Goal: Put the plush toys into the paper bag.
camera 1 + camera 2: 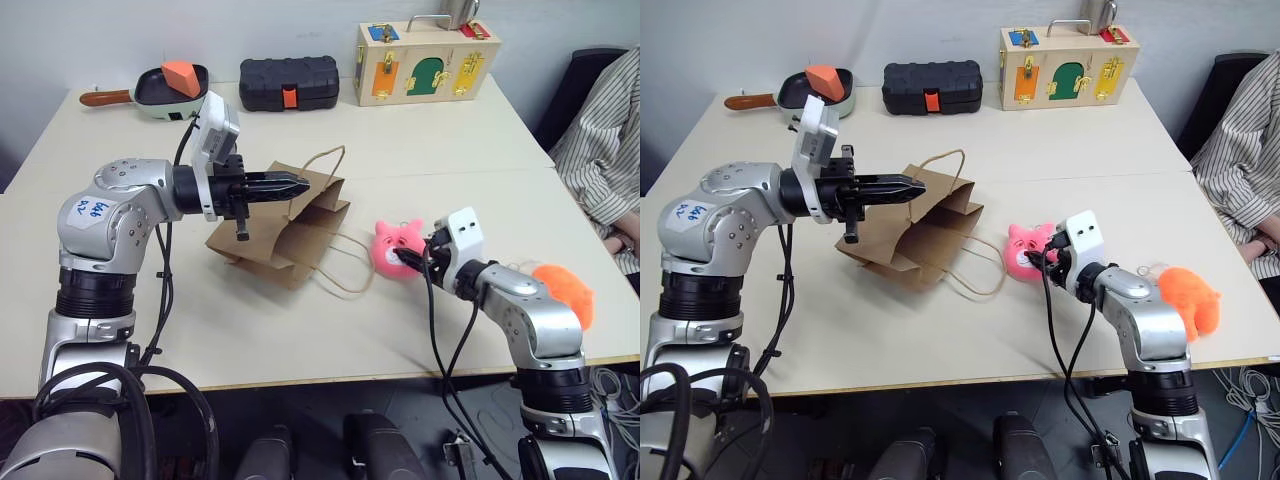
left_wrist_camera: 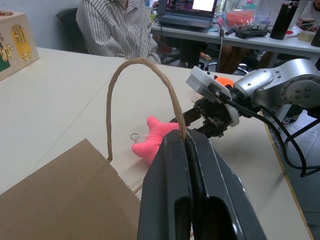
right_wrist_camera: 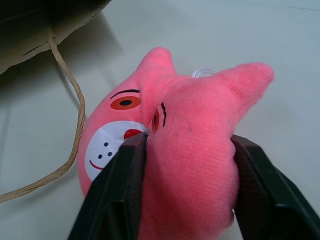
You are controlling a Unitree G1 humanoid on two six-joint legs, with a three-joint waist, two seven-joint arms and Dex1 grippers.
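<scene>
Right tool (image 3: 182, 190) pinching pink plush (image 3: 185, 150), ears up

The right arm hides part of the orange plush toy (image 1: 570, 290), and the picture's edge crops the seated person (image 1: 610, 150).

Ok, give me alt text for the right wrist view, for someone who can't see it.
The right gripper pinches the pink animal-face plush toy between its two black fingers, on the pale table. Beside it lie the paper bag's open edge and one twisted loop handle.
</scene>
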